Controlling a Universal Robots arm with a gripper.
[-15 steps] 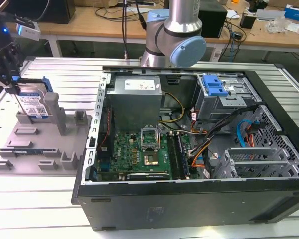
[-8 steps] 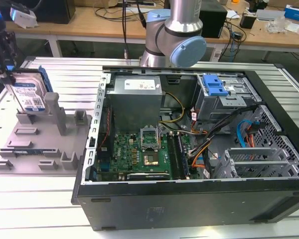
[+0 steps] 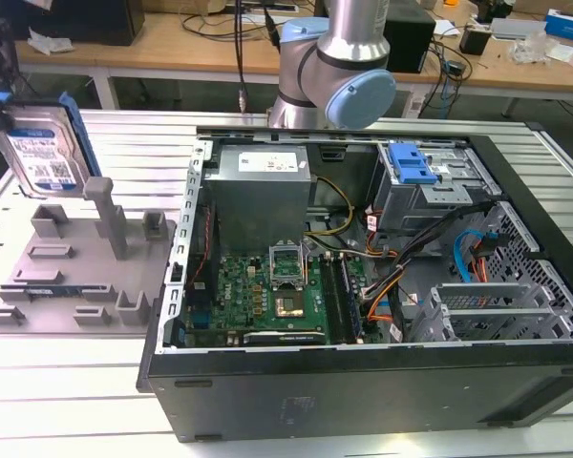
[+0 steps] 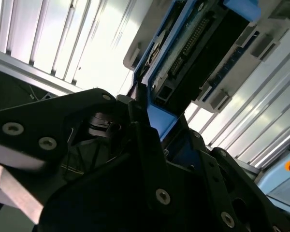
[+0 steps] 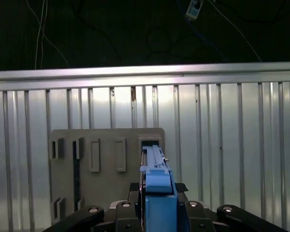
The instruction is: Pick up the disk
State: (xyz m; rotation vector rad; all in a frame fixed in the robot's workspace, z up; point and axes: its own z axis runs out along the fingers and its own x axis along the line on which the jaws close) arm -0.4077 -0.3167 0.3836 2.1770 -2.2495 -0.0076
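**Disk lifted clear above the fixture tray**

The disk [image 3: 46, 153] hangs in the air at the exterior view's left, above the far corner of the grey fixture tray [image 3: 76, 277], label side facing the camera and its blue side rail [image 3: 78, 134] along the right edge. It stands nearly upright, slightly tilted, with its lower edge apart from the tray and near the top of the tall post [image 3: 107, 215]. In the first wrist view the disk [image 5: 157, 193] is seen edge-on, its blue rail running straight out from the hand [image 5: 157, 212], whose black fingers [image 5: 89, 215] close on it from either side. In the second wrist view the disk's [image 4: 198, 53] dark underside and connector edge jut out past the hand [image 4: 150, 121], which clamps one blue end.

Around the tray, the ribbed metal bench [image 3: 48, 382] lies bare on the near side. On the tray's other side, at the exterior view's right, the open computer case [image 3: 363, 286] sits just beside it, its raised metal wall edge close to the tray's rim. The arm [image 3: 339, 57] stands behind the case.
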